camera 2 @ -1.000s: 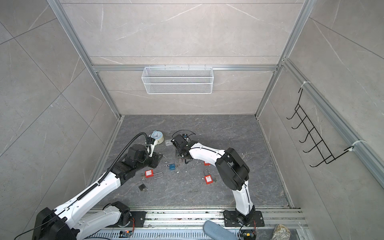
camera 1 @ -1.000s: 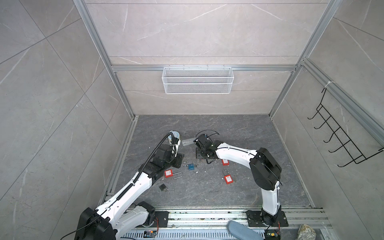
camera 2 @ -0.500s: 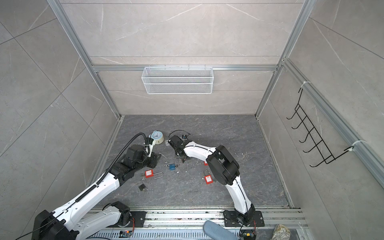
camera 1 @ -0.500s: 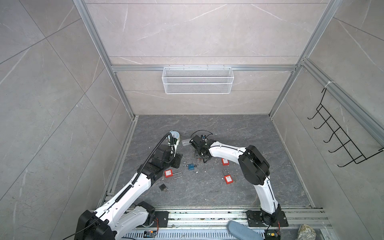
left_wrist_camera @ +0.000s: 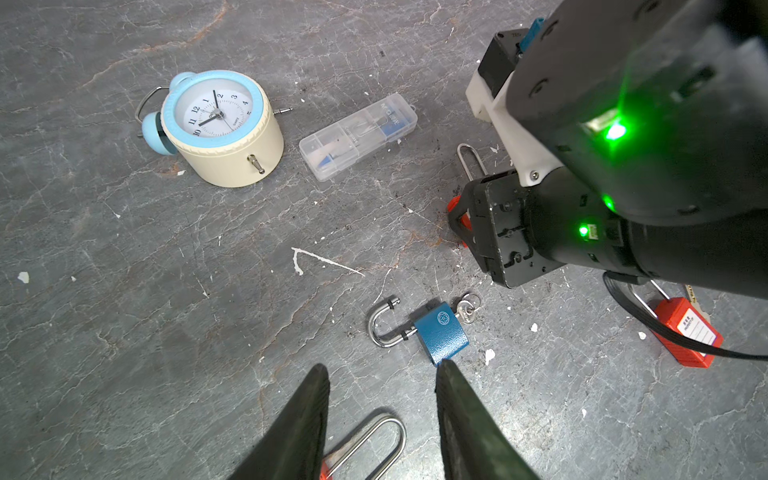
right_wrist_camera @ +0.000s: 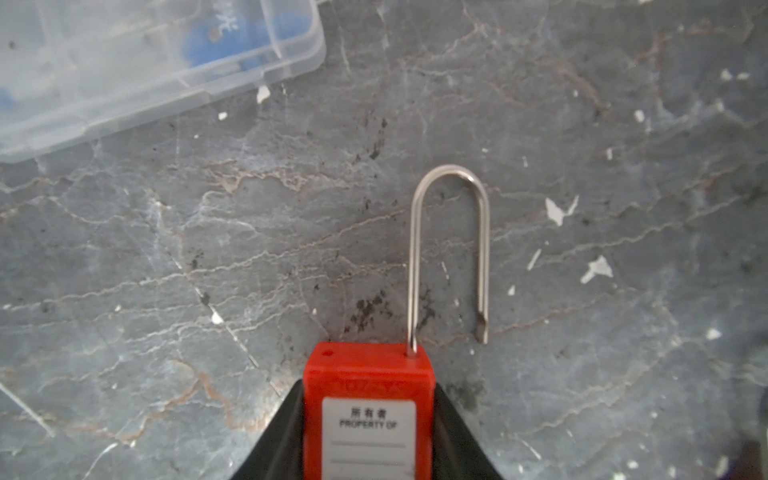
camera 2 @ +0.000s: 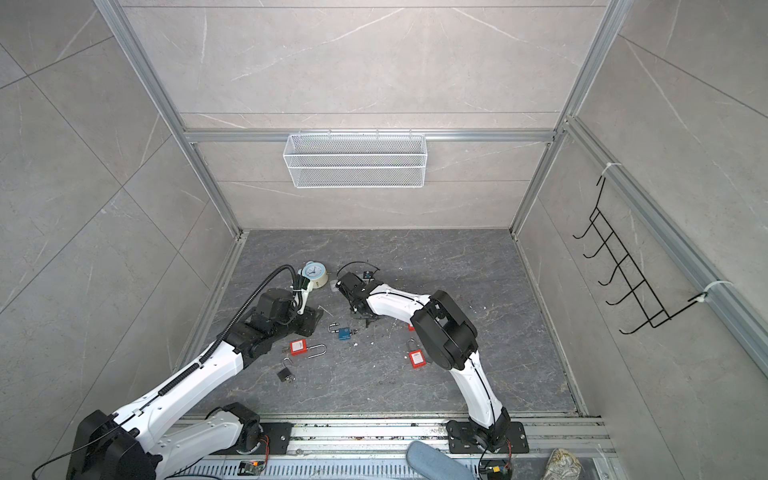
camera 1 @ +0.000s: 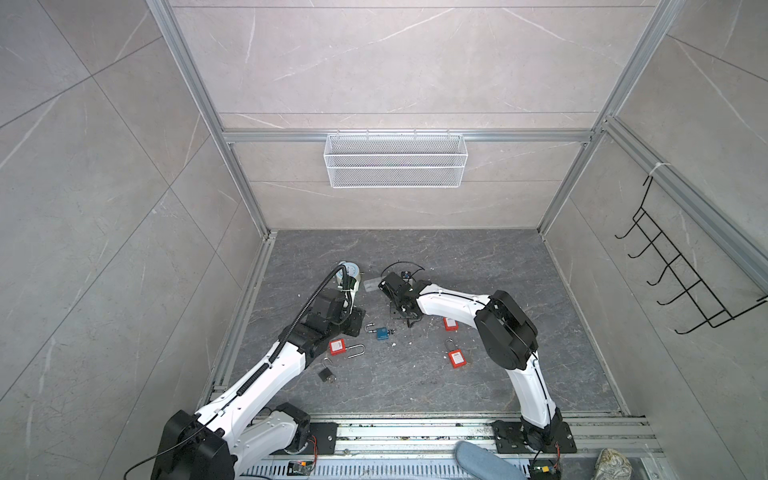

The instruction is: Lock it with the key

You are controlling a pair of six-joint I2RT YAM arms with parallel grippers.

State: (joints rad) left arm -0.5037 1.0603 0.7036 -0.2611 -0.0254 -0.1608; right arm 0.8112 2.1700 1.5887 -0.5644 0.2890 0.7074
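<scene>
Floor (right_wrist_camera: 166,249): locks scattered.
Right gripper (right_wrist_camera: 368,388): clamped on red padlock (right_wrist_camera: 368,370) body, beside clear box (right_wrist_camera: 145,62).
Left gripper (left_wrist_camera: 382,386): jaws apart, empty, just over blue padlock (left_wrist_camera: 441,334).
Red shackle (right_wrist_camera: 451,178): open, free leg outside body.
Key (left_wrist_camera: 467,309): in blue lock.
Tip: hold body square, align leg over hole, press straight.
</scene>
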